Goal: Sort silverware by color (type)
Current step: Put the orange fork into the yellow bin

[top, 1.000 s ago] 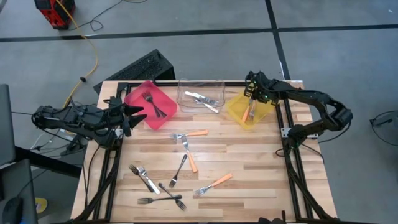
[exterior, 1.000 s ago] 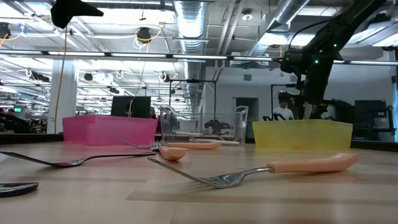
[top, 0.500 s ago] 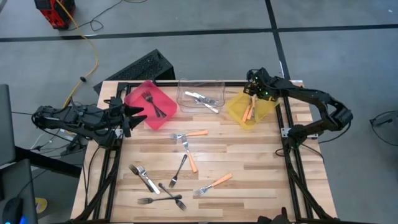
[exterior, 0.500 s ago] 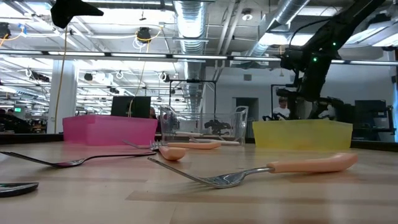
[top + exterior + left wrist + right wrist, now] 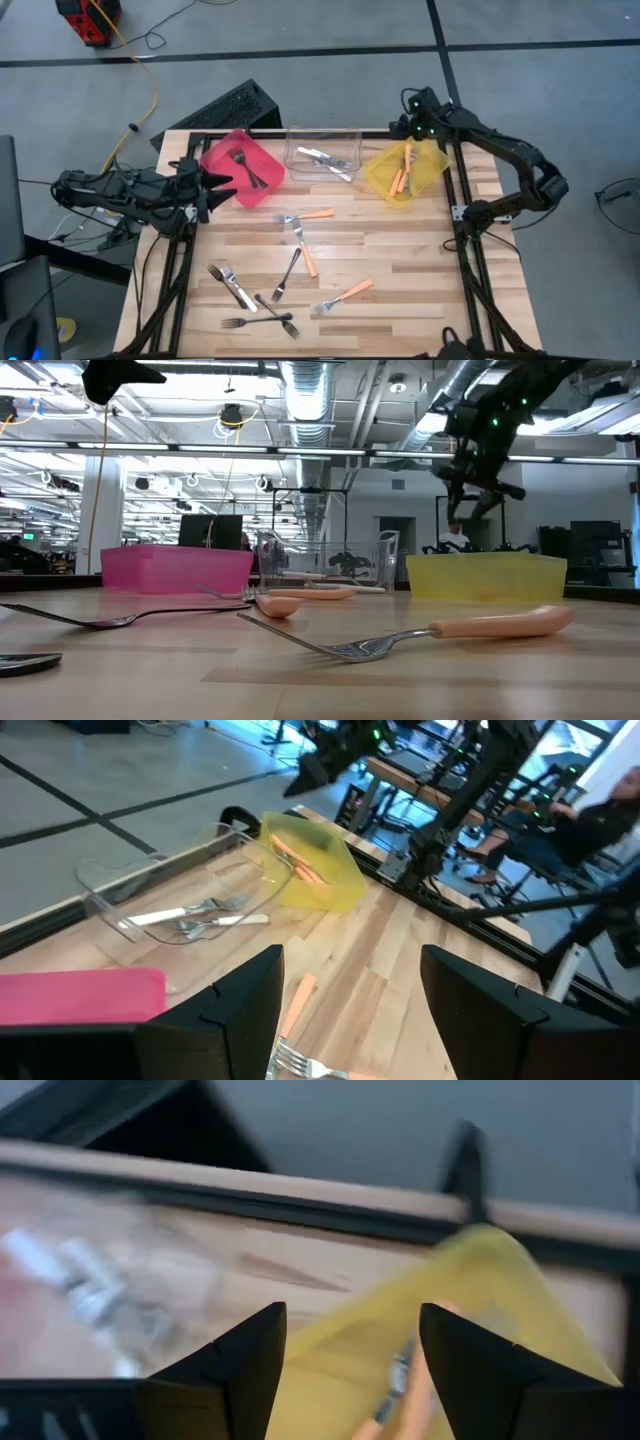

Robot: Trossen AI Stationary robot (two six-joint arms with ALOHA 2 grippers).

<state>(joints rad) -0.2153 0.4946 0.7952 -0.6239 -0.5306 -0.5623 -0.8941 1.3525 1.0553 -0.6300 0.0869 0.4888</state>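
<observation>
The silverware is partly sorted. Dark forks (image 5: 245, 165) lie in the red bin (image 5: 222, 160), silver forks (image 5: 325, 160) in the clear bin (image 5: 300, 140), and orange-handled forks (image 5: 402, 172) in the yellow bin (image 5: 380, 178). Loose on the table are orange-handled forks (image 5: 308, 214) (image 5: 345, 296), dark forks (image 5: 288, 272) (image 5: 258, 322) and silver forks (image 5: 228, 283). My right gripper (image 5: 412, 127) (image 5: 350, 1370) hangs open and empty above the yellow bin's far rim. My left gripper (image 5: 215, 185) (image 5: 350, 1020) waits open at the table's left edge, beside the red bin.
The three bins stand in a row along the far edge. A black box (image 5: 225, 108) lies on the floor beyond the far left corner. Bare wood lies between the bins and the loose forks, and along the right side of the table.
My right gripper has risen out of the yellow bin and gone toward the table's far edge, rolling about its own axis as it went. An orange-handled fork that was under it now lies in the yellow bin with the others.
</observation>
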